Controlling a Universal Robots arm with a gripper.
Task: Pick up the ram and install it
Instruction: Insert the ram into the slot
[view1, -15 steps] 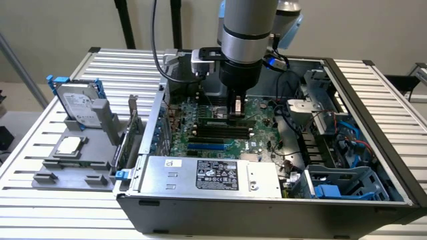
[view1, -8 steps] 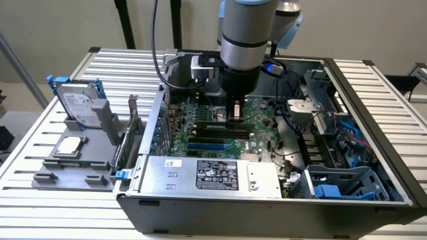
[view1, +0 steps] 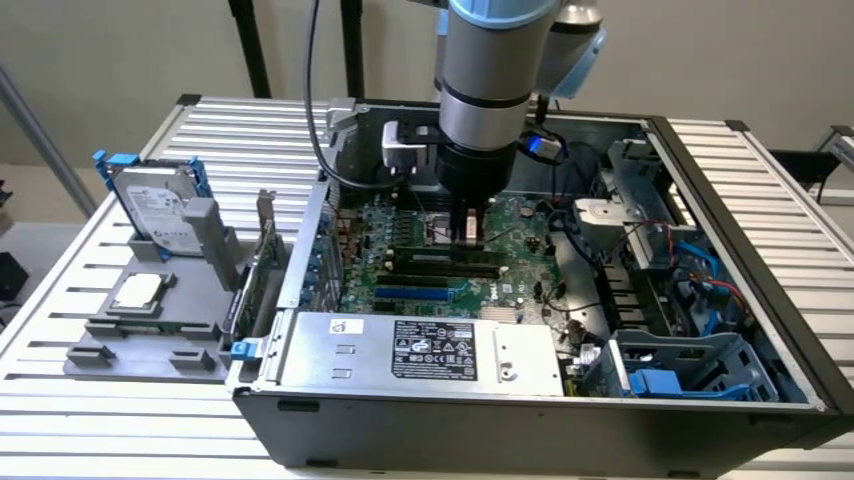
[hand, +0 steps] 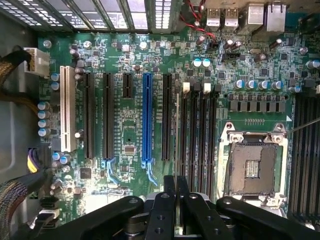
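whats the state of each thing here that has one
tool: shut on the ram
ram: held edge-on over the board
memory slots: empty
processor socket: empty
computer case: side open
hard drive: upright in its stand

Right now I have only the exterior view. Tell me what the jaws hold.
Observer: The gripper has its jaws shut on the ram, seen edge-on as a thin strip.
Operator: Say how it lies against the slots.
Observer: It runs parallel to the black memory slots, on their side nearer the blue slot.
Operator: Report the processor socket.
Observer: The processor socket looks empty, with no chip in it.
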